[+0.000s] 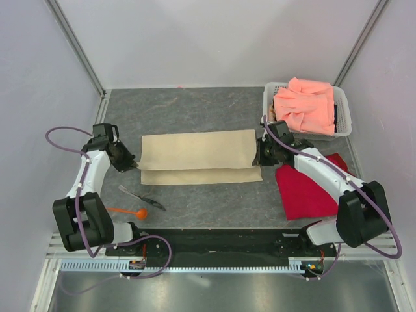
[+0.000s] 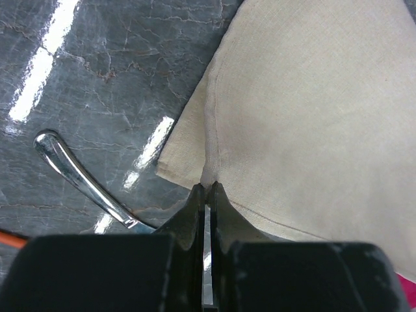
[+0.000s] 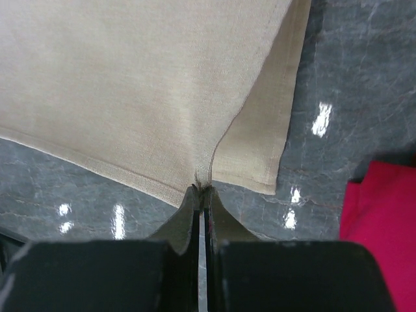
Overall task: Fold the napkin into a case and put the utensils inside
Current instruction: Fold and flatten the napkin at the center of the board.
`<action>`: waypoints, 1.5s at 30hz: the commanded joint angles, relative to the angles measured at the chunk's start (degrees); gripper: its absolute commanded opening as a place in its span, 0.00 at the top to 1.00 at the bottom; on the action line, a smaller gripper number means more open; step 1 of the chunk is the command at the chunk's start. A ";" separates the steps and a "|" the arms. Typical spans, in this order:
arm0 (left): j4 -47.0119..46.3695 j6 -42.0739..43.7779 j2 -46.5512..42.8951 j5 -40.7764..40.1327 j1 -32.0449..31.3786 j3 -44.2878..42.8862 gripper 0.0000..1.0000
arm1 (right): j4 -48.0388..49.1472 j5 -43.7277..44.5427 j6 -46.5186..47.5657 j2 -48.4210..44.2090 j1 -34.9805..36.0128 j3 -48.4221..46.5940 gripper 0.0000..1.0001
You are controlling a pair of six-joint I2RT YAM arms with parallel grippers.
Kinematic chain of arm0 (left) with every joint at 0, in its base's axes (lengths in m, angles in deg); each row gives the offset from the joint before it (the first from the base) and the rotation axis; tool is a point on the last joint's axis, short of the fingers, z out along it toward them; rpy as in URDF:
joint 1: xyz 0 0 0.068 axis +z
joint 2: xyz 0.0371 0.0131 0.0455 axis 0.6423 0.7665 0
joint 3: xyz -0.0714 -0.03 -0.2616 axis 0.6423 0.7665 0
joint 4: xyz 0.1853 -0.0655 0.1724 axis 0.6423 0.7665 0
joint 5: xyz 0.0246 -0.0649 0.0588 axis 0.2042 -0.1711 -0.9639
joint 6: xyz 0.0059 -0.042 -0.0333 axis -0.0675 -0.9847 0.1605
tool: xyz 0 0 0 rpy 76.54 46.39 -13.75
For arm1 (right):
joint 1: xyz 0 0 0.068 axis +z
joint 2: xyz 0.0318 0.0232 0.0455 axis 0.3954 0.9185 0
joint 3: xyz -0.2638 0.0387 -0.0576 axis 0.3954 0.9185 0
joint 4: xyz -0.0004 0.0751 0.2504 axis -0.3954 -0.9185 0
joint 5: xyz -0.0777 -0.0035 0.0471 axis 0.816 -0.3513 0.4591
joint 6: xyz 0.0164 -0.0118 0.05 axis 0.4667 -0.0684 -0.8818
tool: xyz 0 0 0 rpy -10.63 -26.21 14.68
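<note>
Pinching the napkin (image 1: 198, 156) ends, squeezed tight shut, with left claw (image 2: 206, 190) and right claw (image 3: 201, 190); near the napkin, orange spoon (image 1: 132, 211) and red cloth (image 1: 305, 192).

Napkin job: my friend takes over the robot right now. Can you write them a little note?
Left tool: shut on the napkin at its left edge.
Right tool: shut on its right edge.
Orange spoon and thin utensil: on the table, by the napkin's near-left corner, not inside.
Under way: napkin being folded over for the first time.
Left to do: finish folding, then slide both inside.
</note>
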 commanded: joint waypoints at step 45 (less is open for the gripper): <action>-4.70 -0.20 7.69 6.66 1.06 6.16 0.78 | 7.25 0.30 -2.33 4.46 0.17 10.28 0.80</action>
